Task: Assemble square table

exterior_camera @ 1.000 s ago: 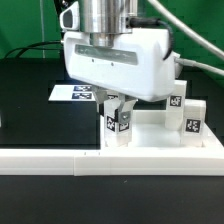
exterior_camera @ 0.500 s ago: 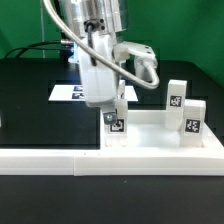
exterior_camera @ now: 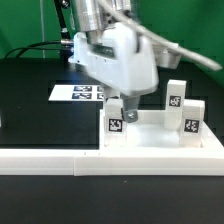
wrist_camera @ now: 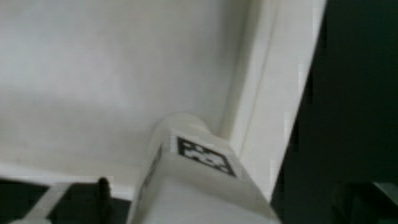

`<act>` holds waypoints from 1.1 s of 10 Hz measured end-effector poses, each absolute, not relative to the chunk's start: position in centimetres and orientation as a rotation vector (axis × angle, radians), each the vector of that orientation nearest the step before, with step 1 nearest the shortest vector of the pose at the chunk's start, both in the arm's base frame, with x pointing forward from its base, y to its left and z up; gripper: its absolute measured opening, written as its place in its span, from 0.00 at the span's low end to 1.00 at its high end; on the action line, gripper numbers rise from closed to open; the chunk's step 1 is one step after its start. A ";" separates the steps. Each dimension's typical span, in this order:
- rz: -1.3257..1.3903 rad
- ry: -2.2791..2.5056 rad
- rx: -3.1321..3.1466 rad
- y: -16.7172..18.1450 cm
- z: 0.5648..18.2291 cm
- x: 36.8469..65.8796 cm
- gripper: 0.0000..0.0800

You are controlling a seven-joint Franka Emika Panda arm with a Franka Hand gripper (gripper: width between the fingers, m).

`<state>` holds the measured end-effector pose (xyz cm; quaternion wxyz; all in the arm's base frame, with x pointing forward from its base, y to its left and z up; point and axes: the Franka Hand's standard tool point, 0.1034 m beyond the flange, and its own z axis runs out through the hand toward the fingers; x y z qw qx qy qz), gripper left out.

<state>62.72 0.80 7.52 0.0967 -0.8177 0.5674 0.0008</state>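
The square table slab point(exterior_camera: 150, 137) lies underside up, and its rim point(wrist_camera: 263, 70) and inner face point(wrist_camera: 107, 90) show in the wrist view. My gripper point(exterior_camera: 121, 110) is open around a white tagged leg point(exterior_camera: 115, 125), which stands upright at the slab's corner on the exterior view's left. In the wrist view the leg point(wrist_camera: 199, 175) runs between my gripper's point(wrist_camera: 205, 216) dark fingers point(wrist_camera: 68, 203). Two more legs point(exterior_camera: 176, 100) point(exterior_camera: 193, 116) stand upright at the slab's side on the exterior view's right.
The long white L-shaped rail point(exterior_camera: 60, 160) runs along the front of the slab. The marker board point(exterior_camera: 78, 93) lies on the black table behind my hand. A green wall is at the back.
My hand has turned about its vertical axis over the leg. The leg stays at the same corner of the slab.
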 end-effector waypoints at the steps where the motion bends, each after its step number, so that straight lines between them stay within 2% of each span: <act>1: 0.001 1.654 -2.444 0.7 7.3 62.6 0.80; 5: -0.039 1.290 -2.664 0.6 7.3 62.6 0.81; 6: -0.064 0.884 -2.870 0.7 7.0 62.4 0.81; 8: 0.087 0.461 -2.985 1.0 6.7 61.4 0.81; 11: 0.060 0.518 -2.981 0.8 6.7 61.8 0.80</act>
